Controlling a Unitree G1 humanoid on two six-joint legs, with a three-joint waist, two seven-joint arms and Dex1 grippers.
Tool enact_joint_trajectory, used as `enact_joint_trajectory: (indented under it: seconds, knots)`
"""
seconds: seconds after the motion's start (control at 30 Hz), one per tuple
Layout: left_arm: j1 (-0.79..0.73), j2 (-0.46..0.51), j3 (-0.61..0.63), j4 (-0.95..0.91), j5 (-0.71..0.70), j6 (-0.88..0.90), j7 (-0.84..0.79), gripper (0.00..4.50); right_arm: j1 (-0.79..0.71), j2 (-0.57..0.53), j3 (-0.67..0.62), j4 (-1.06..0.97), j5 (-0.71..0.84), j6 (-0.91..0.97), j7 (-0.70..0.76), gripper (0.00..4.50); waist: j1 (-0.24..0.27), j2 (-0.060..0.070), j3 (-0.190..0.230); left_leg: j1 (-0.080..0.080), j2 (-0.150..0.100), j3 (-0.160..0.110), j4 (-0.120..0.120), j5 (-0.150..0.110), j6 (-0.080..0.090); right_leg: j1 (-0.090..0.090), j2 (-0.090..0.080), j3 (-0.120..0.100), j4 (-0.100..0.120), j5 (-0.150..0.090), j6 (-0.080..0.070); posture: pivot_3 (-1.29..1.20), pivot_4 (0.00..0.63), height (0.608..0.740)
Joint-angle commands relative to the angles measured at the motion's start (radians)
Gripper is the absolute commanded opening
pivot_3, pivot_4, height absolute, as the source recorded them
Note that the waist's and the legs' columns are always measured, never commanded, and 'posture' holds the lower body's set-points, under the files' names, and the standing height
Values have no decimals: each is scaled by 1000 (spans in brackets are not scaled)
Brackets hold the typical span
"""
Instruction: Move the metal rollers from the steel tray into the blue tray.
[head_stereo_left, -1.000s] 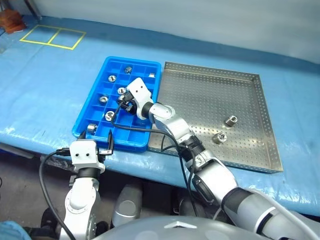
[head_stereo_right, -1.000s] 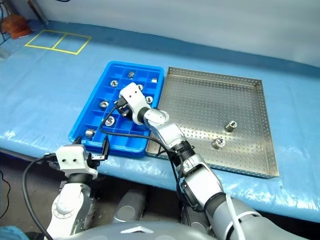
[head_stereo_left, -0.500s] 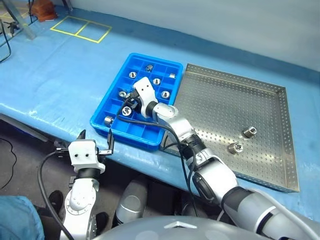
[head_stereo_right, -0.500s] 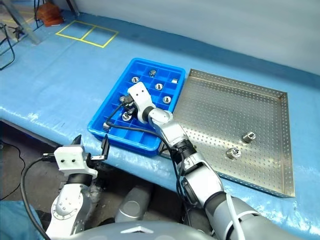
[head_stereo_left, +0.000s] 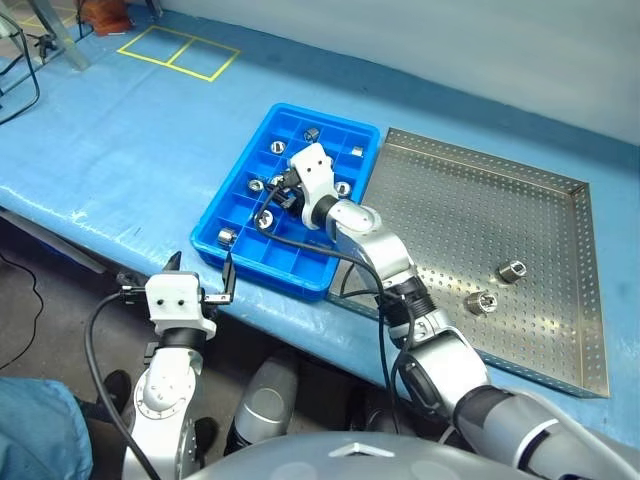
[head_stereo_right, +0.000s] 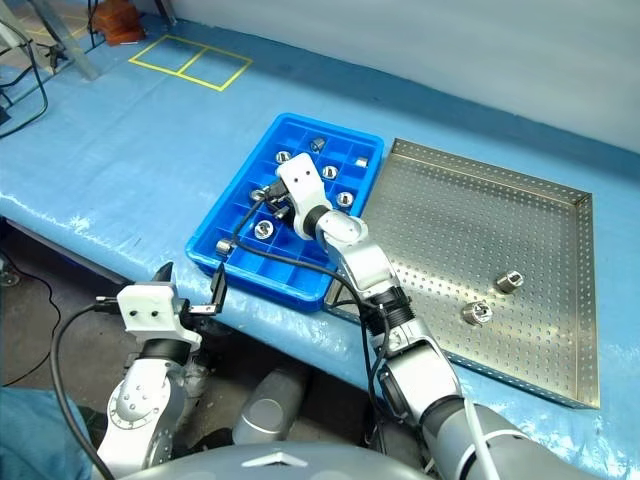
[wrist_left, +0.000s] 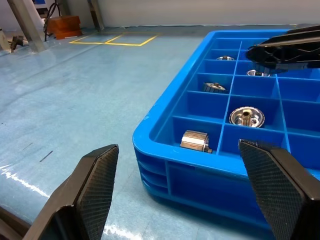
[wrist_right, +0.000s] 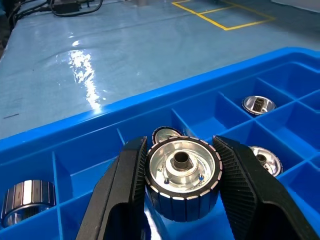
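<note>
Here, at the left, the left gripper (head_stereo_left: 200, 280) hangs just off the table's near edge, its two black cross-hatched fingers (wrist_left: 95, 192) spread wide with nothing between them, facing the near wall of the blue tray (head_stereo_left: 232, 266). Farther back on the left, yellow tape lines (head_stereo_left: 180, 52) mark rectangles on the glossy blue sheet (head_stereo_left: 110, 140) that covers the table. The blue tray is smooth moulded plastic with rounded corners, split by a grid into small square compartments. Several metal rollers (head_stereo_left: 228, 237) lie in separate cells, one to a cell: short, shiny silver cylinders with ribbed sides and a hollow centre. One lies on its side in the near-left corner cell (wrist_left: 195, 140), and another sits bore-up in the cell next to it (wrist_left: 246, 116).

The right gripper (head_stereo_left: 283, 196) reaches over the middle of the blue tray, clenched on a roller (wrist_right: 182, 177), its ridged pads pressing the ribbed sides with the bore facing the wrist camera. The held roller hovers above the compartments, and the arm and its black cable (head_stereo_left: 330, 255) cross the tray's near-right cells.

To the right, touching the blue tray's side, sits the steel tray (head_stereo_left: 450, 170), a wide, shallow sheet of perforated grey metal with low rims. Two rollers (head_stereo_left: 512, 270) (head_stereo_left: 481, 301) rest near each other on its right half.
</note>
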Motion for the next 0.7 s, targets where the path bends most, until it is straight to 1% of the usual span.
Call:
enact_joint_trajectory:
  seconds: [0.03, 0.27, 0.47, 0.67, 0.7]
  knots:
    - [-11, 5, -3, -7, -10, -3, -9, 4214, 1, -5, -25, -53, 3, 6, -8, 1712, 0, 0, 0, 0, 0, 0, 0, 0, 0, 0, 0, 0, 0, 0, 0, 473, 150, 740]
    - [-23, 4, -3, 2, -8, -3, -16, 4214, 22, -1, -21, -17, -11, 5, -15, 1712, -1, 0, 0, 0, 0, 0, 0, 0, 0, 0, 0, 0, 0, 3, -4, 468, 150, 740]
    - [-29, 3, 0, 5, -5, -1, -17, 4214, 46, -17, -34, 65, -42, -15, -36, 1712, -2, 0, -1, 0, 0, 0, 1, 1, -1, 0, 0, 0, 0, 3, -3, 478, 150, 740]
    - [-34, 4, -2, 7, -4, 1, -20, 4214, 55, -32, -53, 99, -47, -32, -55, 1712, -1, 1, -3, 1, 0, 0, 1, 1, -2, 2, 0, 0, 1, 3, -1, 473, 150, 740]
    - [-36, 5, -3, 8, -5, 0, -22, 4214, 60, -34, -54, 86, -39, -25, -45, 2062, -1, 2, -3, 1, 0, 0, 2, 1, -2, 2, 0, 0, 1, 2, 0, 463, 150, 740]
